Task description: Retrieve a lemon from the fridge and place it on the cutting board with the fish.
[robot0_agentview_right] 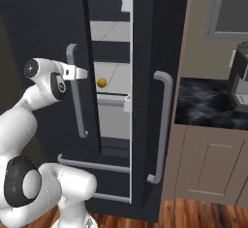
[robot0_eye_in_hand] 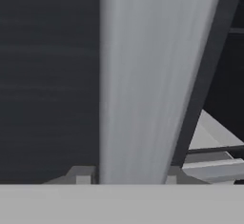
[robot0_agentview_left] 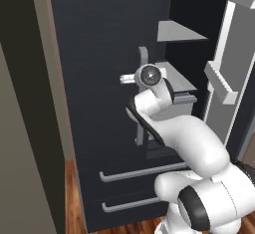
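- Left base view: the hand (robot0_agentview_left: 130,78) is clamped on the fridge (robot0_agentview_left: 99,54) handle (robot0_agentview_left: 143,58).
- Right base view: the lemon (robot0_agentview_right: 101,82) sits on a shelf (robot0_agentview_right: 114,74), at 3 o'clock from the hand.
- Hand view: the handle runs between the fingertips (robot0_eye_in_hand: 82,175); the lemon is likely light, firm, smooth, best pinched across its middle.

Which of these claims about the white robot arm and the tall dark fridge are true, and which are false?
1. The two-finger gripper is shut on the long grey bar handle of the fridge's left door. True.
2. The tall dark charcoal fridge is fully closed. False: a gap between its doors shows the grey inner shelves.
3. The small round yellow-orange lemon lies on a shelf inside the fridge. True.
4. The gripper holds the lemon. False: the lemon sits apart from it, inside the fridge.
5. A dark speckled counter stands beside the fridge, above light wooden cabinet doors. True.
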